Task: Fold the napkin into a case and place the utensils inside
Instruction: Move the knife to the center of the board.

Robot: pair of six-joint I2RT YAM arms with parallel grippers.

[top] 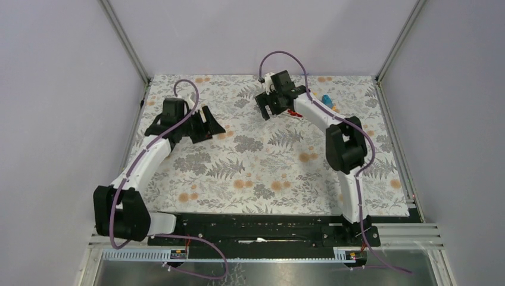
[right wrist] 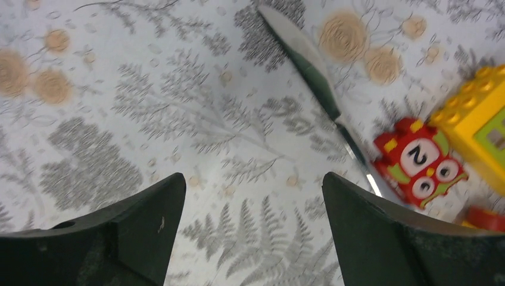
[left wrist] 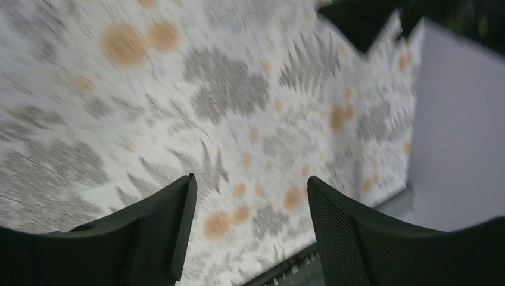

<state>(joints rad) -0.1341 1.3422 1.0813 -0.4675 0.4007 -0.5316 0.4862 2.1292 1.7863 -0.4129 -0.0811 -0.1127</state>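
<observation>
The grey napkin shows in no view. One slim silver utensil (right wrist: 309,68), shaped like a knife, lies on the floral tablecloth (right wrist: 178,107) ahead and to the right of my right gripper (right wrist: 253,179); its lower end runs toward the right finger. No spoon shows. My right gripper (top: 271,108) is open and empty, over the far middle of the table. My left gripper (top: 205,125) is open and empty at the far left; its wrist view, which is blurred, shows only tablecloth (left wrist: 178,119) between its fingers (left wrist: 250,185).
Toy blocks lie by the utensil: a red one marked "2" (right wrist: 420,161) and a yellow one (right wrist: 476,122). From above they show as red (top: 292,113) and yellow (top: 326,99) bits by the right arm. Grey walls (left wrist: 458,119) enclose the table.
</observation>
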